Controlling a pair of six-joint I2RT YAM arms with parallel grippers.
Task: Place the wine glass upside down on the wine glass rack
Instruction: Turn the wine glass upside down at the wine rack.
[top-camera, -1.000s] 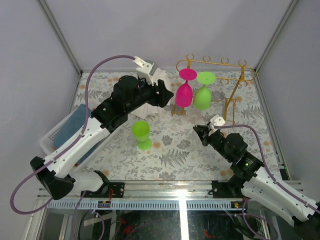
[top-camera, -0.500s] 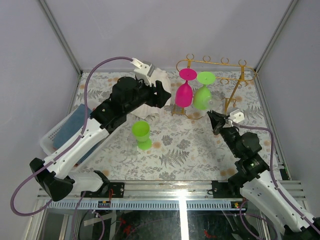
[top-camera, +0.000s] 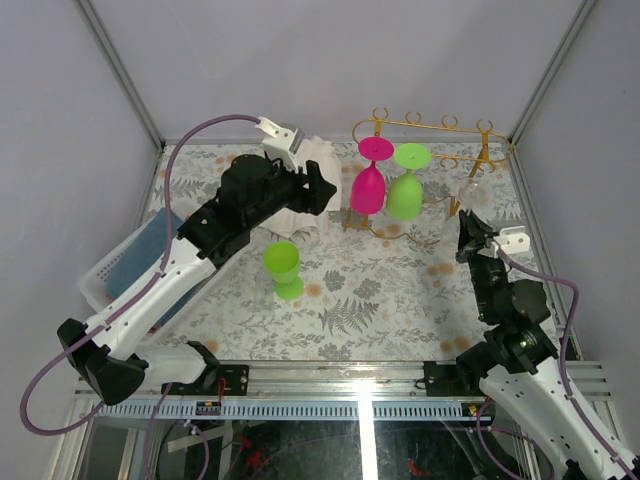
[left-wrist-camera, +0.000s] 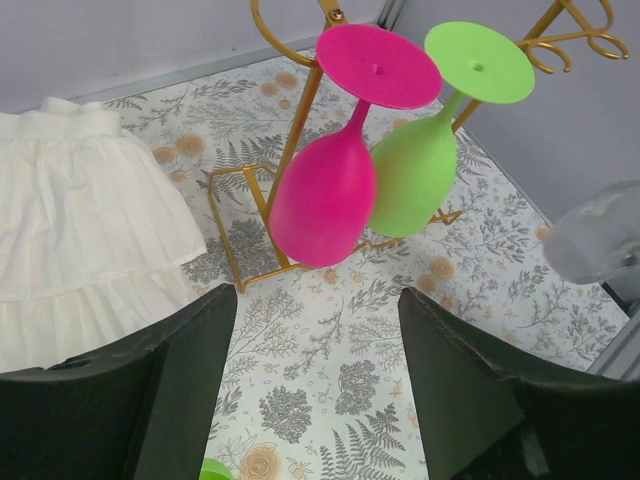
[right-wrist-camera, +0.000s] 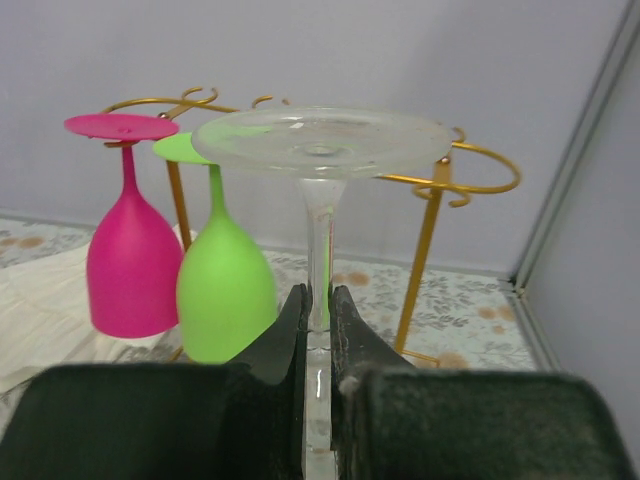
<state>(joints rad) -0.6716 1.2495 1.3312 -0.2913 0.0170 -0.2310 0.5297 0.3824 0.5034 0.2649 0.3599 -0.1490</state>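
Note:
A clear wine glass (right-wrist-camera: 320, 140) is held upside down, foot up, by its stem in my right gripper (right-wrist-camera: 318, 305), which is shut on it. Seen from the top, this gripper (top-camera: 468, 238) is just in front of the right end of the gold wine glass rack (top-camera: 440, 125), and the glass (top-camera: 477, 185) shows only faintly. A pink glass (top-camera: 368, 188) and a green glass (top-camera: 404, 195) hang upside down from the rack's left rails. My left gripper (left-wrist-camera: 318, 300) is open and empty, above the table, left of the pink glass (left-wrist-camera: 325, 195).
A green cup (top-camera: 283, 268) stands upright mid-table. A white cloth (left-wrist-camera: 80, 220) lies behind the left gripper. A white basket (top-camera: 105, 268) with a blue cloth sits at the left edge. The rack's gold post (right-wrist-camera: 425, 240) rises right of the held stem.
The right arm has swung right and back toward the rack's right end, carrying the clear glass. The left gripper has drawn back slightly to the left and stayed open.

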